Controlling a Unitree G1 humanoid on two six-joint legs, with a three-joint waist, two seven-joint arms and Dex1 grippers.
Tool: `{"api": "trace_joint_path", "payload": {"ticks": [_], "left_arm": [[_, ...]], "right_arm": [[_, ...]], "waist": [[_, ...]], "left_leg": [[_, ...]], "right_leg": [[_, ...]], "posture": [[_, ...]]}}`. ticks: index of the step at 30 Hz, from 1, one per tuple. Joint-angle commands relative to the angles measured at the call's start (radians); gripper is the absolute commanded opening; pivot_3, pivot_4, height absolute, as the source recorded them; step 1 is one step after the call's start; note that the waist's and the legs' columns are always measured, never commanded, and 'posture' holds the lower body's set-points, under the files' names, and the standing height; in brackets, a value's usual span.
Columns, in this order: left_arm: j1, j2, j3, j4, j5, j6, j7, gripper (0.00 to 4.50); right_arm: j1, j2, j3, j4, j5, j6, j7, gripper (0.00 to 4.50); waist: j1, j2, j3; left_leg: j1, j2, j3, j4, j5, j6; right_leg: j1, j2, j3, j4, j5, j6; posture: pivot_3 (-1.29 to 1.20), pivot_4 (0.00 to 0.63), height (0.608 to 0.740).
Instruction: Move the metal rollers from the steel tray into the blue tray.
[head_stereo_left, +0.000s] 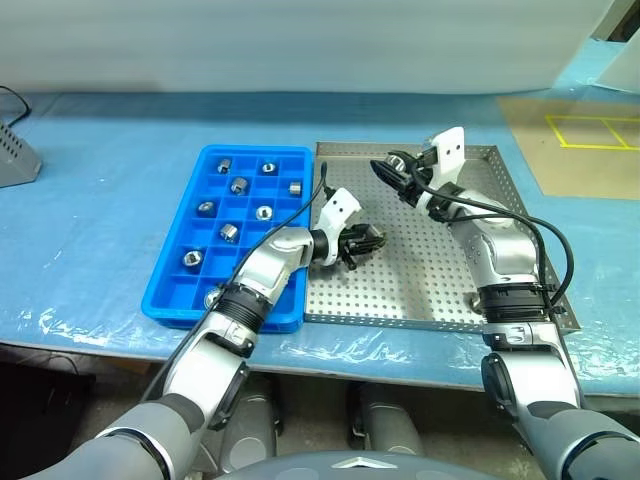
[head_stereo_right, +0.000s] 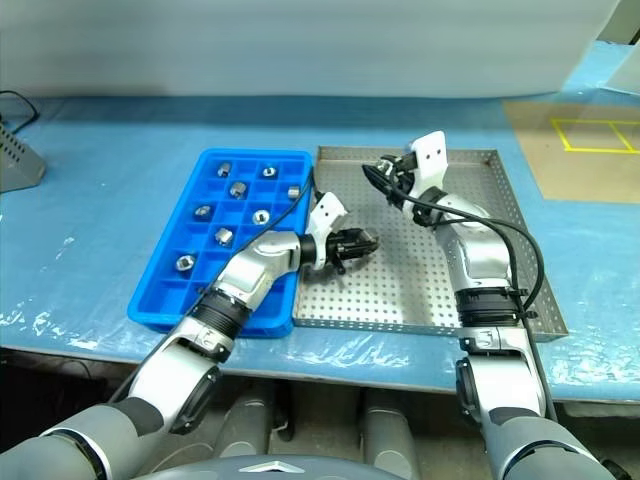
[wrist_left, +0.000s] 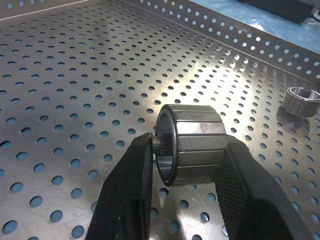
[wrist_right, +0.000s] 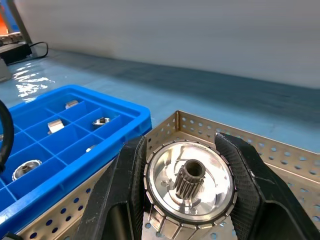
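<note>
The blue tray (head_stereo_left: 176, 300) lies left of the steel tray (head_stereo_left: 420, 285) and holds several metal rollers (head_stereo_left: 239, 185) in its compartments. My left gripper (head_stereo_left: 366, 240) hangs low over the steel tray's left part, shut on a metal roller (wrist_left: 192, 142) held sideways between its fingers (wrist_left: 127, 185). A second roller (wrist_left: 300, 100) lies loose on the perforated floor near the rim. My right gripper (head_stereo_left: 392, 166) is raised over the steel tray's far edge, shut on another roller (wrist_right: 190, 187) that has a small toothed hub at its centre.
The trays rest on a table under a blue sheet (head_stereo_left: 100, 220). A grey object (head_stereo_left: 15, 155) stands at the far left, and a brown panel with yellow tape lines (head_stereo_left: 590, 132) lies at the far right. The table's front edge (head_stereo_left: 300, 350) runs just below the trays.
</note>
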Motion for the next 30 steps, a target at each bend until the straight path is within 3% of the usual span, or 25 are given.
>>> {"api": "trace_joint_path", "payload": {"ticks": [1, 10, 19, 26, 30], "left_arm": [[-0.031, -0.028, -0.02, -0.005, -0.004, -0.025, -0.05, 1.36], [-0.152, -0.089, -0.034, 0.111, 0.051, -0.085, -0.034, 1.36], [-0.14, -0.094, -0.07, 0.144, 0.098, -0.08, -0.056, 1.36], [-0.145, -0.076, -0.088, 0.198, 0.157, -0.106, -0.045, 3.72], [-0.136, -0.062, -0.07, 0.19, 0.16, -0.119, -0.04, 3.72]], "right_arm": [[-0.01, -0.008, -0.031, -0.036, 0.012, -0.024, -0.014, 1.74], [0.032, 0.011, -0.032, -0.08, 0.019, -0.019, -0.043, 1.74], [0.058, 0.021, -0.034, -0.109, 0.027, -0.017, -0.066, 1.74], [0.058, 0.025, -0.029, -0.102, 0.029, -0.022, -0.071, 1.74], [0.049, 0.029, -0.026, -0.083, 0.026, -0.03, -0.066, 1.74]], "waist": [[-0.001, 0.0, 0.0], [-0.021, 0.0, 0.0], [-0.051, 0.0, 0.0], [-0.049, 0.0, 0.0], [-0.049, 0.0, 0.0]], "left_leg": [[0.0, 0.0, 0.0, 0.0, 0.0, 0.0], [-0.002, 0.0, 0.0, 0.0, 0.001, 0.004], [-0.002, 0.0, 0.0, 0.0, 0.001, 0.004], [-0.003, 0.0, 0.0, 0.001, 0.0, 0.005], [-0.004, 0.0, 0.0, 0.001, 0.0, 0.005]], "right_leg": [[0.0, 0.0, 0.0, 0.0, 0.0, 0.0], [-0.001, 0.0, 0.0, 0.0, 0.0, 0.0], [-0.002, 0.0, 0.0, -0.001, 0.0, 0.0], [-0.002, 0.0, 0.0, -0.001, 0.0, 0.0], [-0.002, 0.0, 0.0, -0.001, 0.0, 0.0]], "posture": [[-0.27, 0.15, 0.74], [-0.31, 0.15, 0.74], [-0.33, 0.15, 0.74], [-0.32, 0.15, 0.74], [-0.31, 0.15, 0.74]]}}
